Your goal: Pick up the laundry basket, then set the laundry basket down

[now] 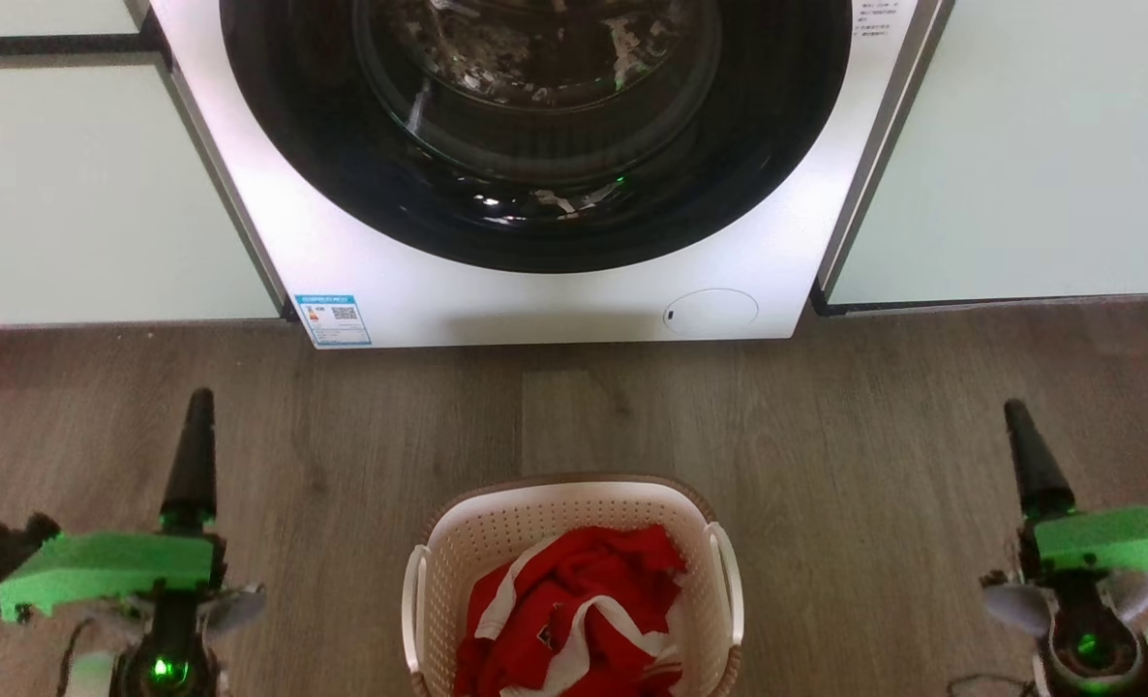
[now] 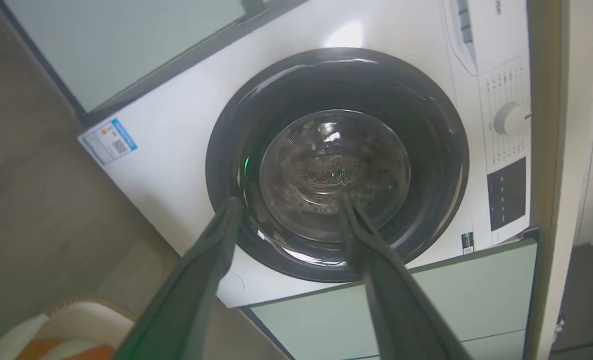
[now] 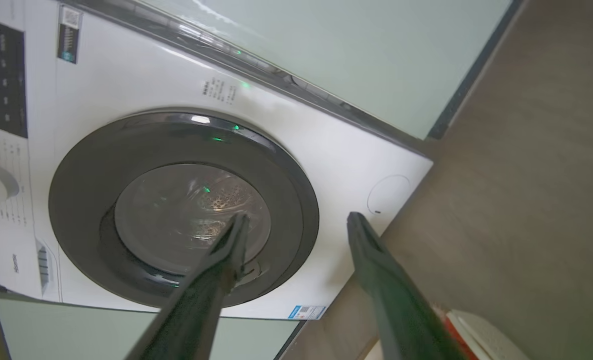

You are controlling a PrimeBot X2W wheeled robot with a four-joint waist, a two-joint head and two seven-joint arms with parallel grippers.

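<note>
On the floor (image 1: 342, 436), basket (image 1: 535, 523) sits untouched; my left gripper (image 2: 290, 202) and right gripper (image 3: 297, 219) gape wide, empty. Uneven grabs could tip it.

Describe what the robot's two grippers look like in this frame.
Both match: the left gripper and right gripper have long, dark, tapering fingers, a bright green block across the base, pale grey housing below and a glowing green light. Thin dark cables trail nearby.
</note>
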